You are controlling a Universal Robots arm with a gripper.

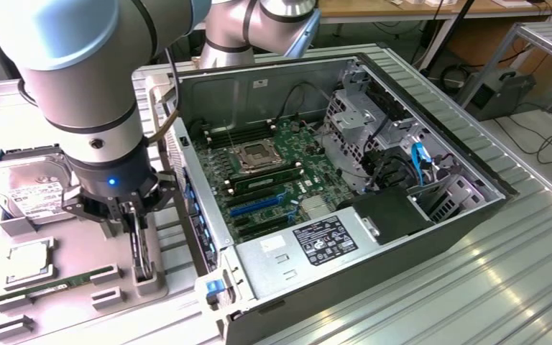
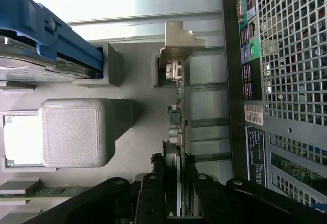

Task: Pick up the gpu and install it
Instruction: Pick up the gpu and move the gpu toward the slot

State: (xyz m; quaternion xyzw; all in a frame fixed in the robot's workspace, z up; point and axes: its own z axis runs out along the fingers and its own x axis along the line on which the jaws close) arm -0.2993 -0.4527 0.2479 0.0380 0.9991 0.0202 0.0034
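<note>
The pincer (image 1: 136, 224) (image 2: 174, 183) is clamped on the gpu (image 1: 141, 251) (image 2: 175, 132); in the wrist view one finger (image 2: 153, 196) presses on each flat side of the thin card. The gpu stands on its edge in a grey slotted holder (image 1: 146, 277), with its silver bracket (image 2: 179, 43) at the end away from the pincer. In the exterior view the card is at 9 o'clock of the open computer case (image 1: 218, 93) and just beside it. From the gpu, the hard drive (image 1: 26, 188) lies at 10 o'clock and the RAM stick (image 1: 55, 282) at 8 o'clock, both in grey holders on the grey tray.
</note>
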